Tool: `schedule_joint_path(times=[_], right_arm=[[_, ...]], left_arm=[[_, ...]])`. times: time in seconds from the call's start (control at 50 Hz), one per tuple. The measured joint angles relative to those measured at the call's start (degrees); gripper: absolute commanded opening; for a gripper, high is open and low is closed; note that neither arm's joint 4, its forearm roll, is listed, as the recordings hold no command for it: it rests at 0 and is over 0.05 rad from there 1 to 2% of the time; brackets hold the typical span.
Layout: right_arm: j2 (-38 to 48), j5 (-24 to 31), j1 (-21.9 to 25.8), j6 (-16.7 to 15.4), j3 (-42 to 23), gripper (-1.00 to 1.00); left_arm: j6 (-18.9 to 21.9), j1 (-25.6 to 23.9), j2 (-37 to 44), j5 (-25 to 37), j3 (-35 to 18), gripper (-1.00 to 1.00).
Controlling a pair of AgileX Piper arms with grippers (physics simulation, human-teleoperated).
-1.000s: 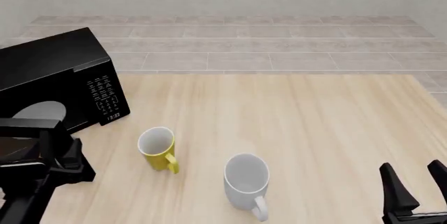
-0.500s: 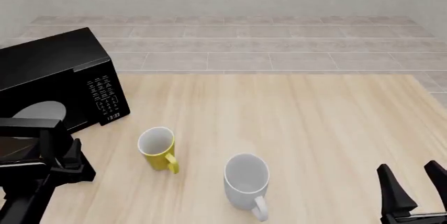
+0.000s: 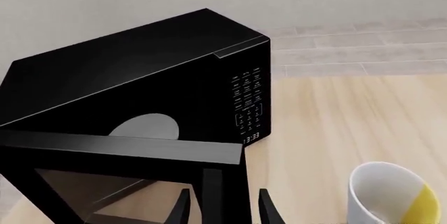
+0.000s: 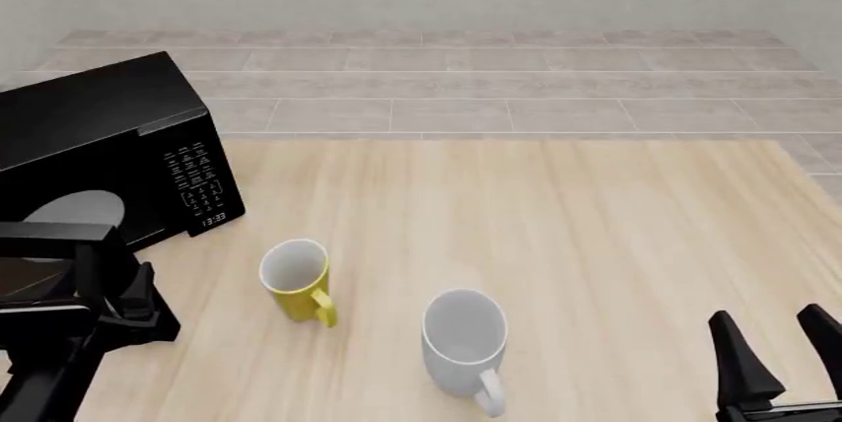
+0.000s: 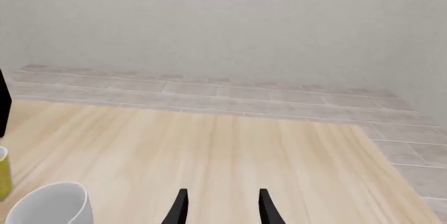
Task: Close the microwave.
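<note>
The microwave (image 4: pixel 93 116) is a glossy black box at the table's far left, with a white-lettered keypad (image 4: pixel 197 180) and a clock (image 4: pixel 215 217). Its door (image 4: pixel 46 235) stands swung out toward me, and the pale turntable (image 4: pixel 73 213) shows inside. In the left wrist view, the microwave (image 3: pixel 140 62) fills the left and middle of the frame and the door's (image 3: pixel 119 148) free edge stands between the fingers of my open left gripper (image 3: pixel 225 211), with a small gap on each side. In the front view, my left gripper (image 4: pixel 121 294) sits at that door edge. My right gripper (image 4: pixel 779 353) is open and empty at the near right.
A yellow mug (image 4: pixel 296 279) stands just right of the open door and shows in the left wrist view (image 3: pixel 391 192). A white mug (image 4: pixel 464 338) stands near the table's front middle and shows in the right wrist view (image 5: pixel 59 205). Tiled floor lies beyond the table's far edge.
My right gripper has sunk slightly toward the front edge of the front view. The left gripper and the door have not visibly moved.
</note>
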Motion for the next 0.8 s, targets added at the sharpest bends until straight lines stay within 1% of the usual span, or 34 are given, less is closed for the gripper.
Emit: schedule_joint_path(times=[0.16, 0.5, 0.8], right_arm=[[-0.3, 0.3, 0.1, 0.1, 0.1, 1.0], [-1.0, 1.0, 0.2, 0.2, -0.1, 1.0], [-1.1, 1.3, 0.6, 0.3, -0.3, 1.0]], left_arm=[[0.6, 0.0, 0.0, 1.1, -0.7, 1.0], [1.0, -0.3, 3.1, 1.6, -4.0, 1.0], [2.3, -0.3, 6.3, 0.4, -6.1, 1.0]])
